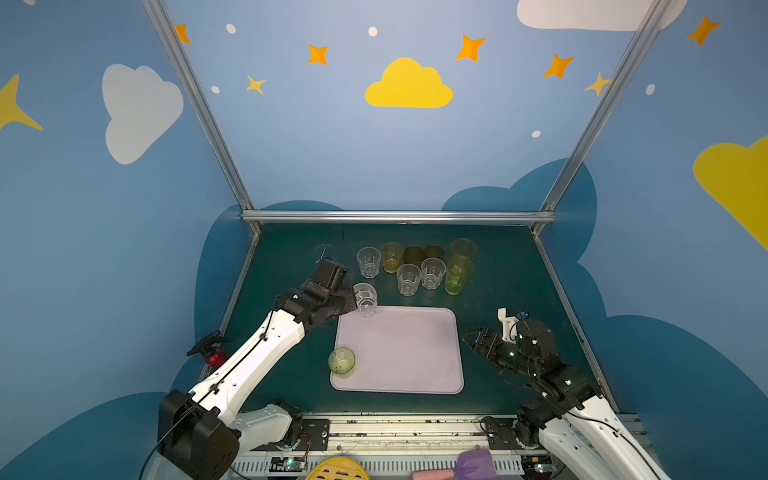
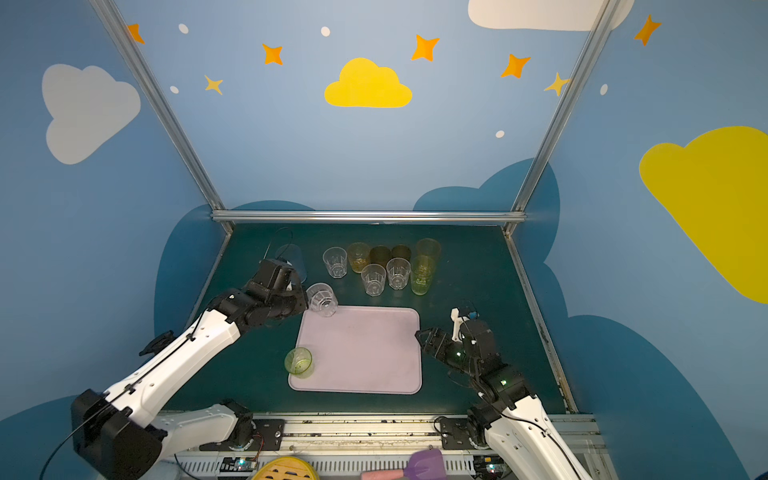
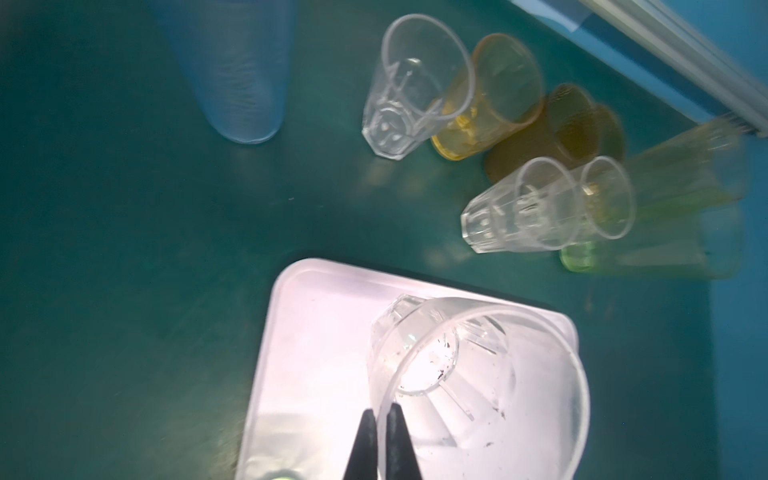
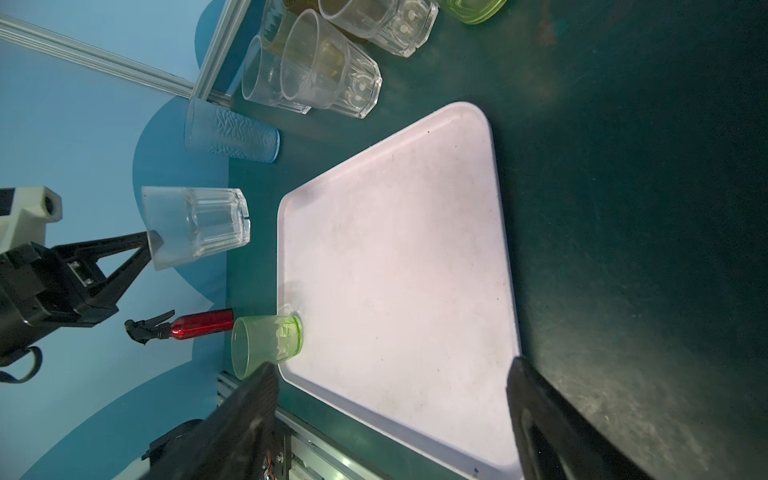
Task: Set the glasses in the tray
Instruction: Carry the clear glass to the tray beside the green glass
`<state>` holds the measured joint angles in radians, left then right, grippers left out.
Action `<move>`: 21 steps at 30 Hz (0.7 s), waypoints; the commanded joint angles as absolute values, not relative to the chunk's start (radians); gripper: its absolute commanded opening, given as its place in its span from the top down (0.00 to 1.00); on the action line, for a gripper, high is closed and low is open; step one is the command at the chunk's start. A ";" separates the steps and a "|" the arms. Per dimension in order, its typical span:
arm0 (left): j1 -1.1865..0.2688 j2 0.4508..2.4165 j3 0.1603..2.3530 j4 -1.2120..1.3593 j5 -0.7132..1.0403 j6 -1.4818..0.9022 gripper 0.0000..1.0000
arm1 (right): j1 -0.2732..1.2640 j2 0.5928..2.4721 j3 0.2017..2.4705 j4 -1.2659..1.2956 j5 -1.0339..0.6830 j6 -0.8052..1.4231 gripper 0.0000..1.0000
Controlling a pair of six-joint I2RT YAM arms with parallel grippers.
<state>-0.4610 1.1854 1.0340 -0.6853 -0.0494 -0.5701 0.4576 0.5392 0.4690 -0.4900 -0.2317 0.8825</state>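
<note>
Blue walls (image 1: 374, 166) painted with flat clouds and stars are seen around a matte, dark green table (image 1: 507, 282), which is framed by ribbed aluminium rails (image 1: 399, 216). On the near middle of the table a flat, pale lilac tray (image 1: 407, 357) is laid, with rounded corners, a low rim and a smooth, faintly speckled surface. Behind it, toward the far wall, most of the glasses are grouped upright. A tall amber tumbler (image 1: 463, 248) and a tall yellow-green tumbler (image 1: 457, 276) are placed at the right end, and a tall pale blue tumbler (image 4: 232, 135) with a crinkled relief pattern is set apart at the left. Between these, three short clear faceted tumblers (image 1: 408, 279), a short yellow tumbler (image 1: 391, 257) and two brown tumblers (image 1: 413, 254) are packed closely. A short green tumbler (image 1: 342, 360), faceted at its base, is stood upright inside the near left corner of the tray, against the rim. A fourth clear faceted tumbler (image 1: 365, 298) is held slightly tilted at the tray's far left corner; its base is lifted clear of the tray. Its thin rim wall is pinched between the narrow black fingers of the left pincer (image 3: 380, 409). The right pincer (image 4: 392, 363) is spread wide with nothing held, just beside the tray's right edge.
</note>
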 commanded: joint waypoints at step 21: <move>-0.451 1.050 0.846 -0.808 -0.186 -0.600 0.96 | 0.452 0.487 0.445 -0.511 -0.250 0.843 0.15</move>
